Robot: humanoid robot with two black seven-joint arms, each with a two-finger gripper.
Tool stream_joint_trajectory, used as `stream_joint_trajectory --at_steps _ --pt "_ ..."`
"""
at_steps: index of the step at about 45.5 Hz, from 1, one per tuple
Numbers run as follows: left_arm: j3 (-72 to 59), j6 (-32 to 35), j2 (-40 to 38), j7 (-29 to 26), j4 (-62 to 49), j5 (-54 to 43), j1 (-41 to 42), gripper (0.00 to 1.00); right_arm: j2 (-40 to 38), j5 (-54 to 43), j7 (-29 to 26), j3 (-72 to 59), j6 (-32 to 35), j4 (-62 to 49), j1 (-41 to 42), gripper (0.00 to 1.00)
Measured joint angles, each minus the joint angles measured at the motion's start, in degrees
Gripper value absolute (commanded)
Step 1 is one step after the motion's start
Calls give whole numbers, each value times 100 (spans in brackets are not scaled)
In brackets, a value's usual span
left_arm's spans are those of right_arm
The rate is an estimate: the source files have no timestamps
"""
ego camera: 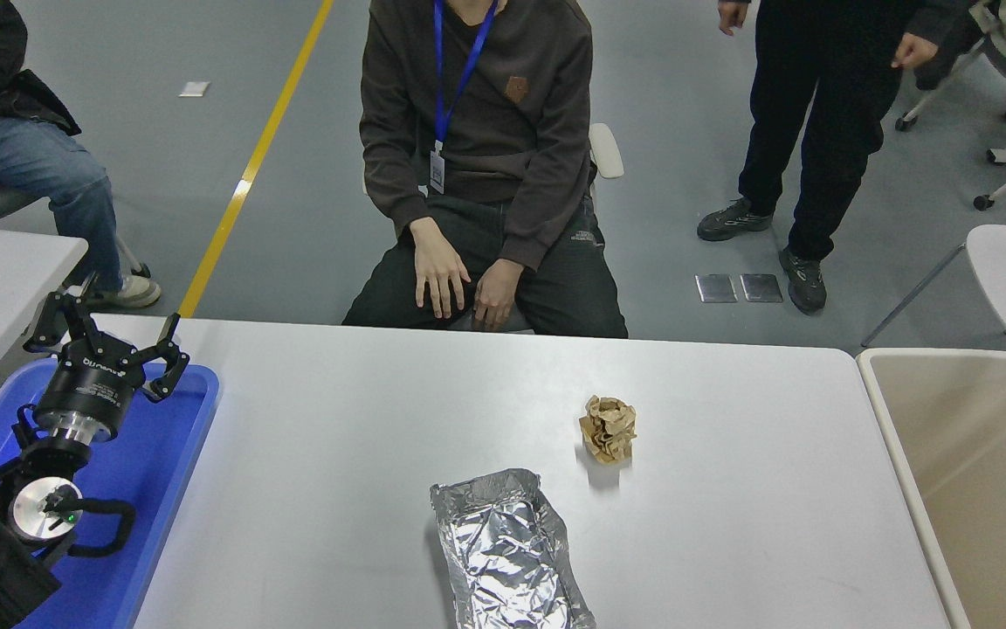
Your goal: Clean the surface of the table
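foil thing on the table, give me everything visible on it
The foil piece is crinkled silver aluminium, shaped like a shallow oblong tray with raised, rumpled edges. It lies flat on the table surface near the front edge, long axis running slightly diagonal, its near end cut off by the picture. Nothing else touches it; the crumpled brown paper sits apart.

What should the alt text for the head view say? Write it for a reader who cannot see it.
A white table surface holds a crumpled foil tray and a ball of brown paper. The robot's left gripper hangs open above a blue tray at lower left; a beige bin stands at right. A seated person faces the far edge.
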Motion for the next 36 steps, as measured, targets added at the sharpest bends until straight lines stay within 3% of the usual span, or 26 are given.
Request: stream_joint_trajectory --at_steps 8,18,36 --pt "0 0 0 0 2 0 0 100 1 316 -14 1009 364 500 -369 99" --pt "0 0 1 0 1 0 0 100 292 750 1 2094 1368 1079 -843 99" --pt "0 0 1 1 1 0 0 100 1131 913 433 2578 2235 1492 -1186 99"
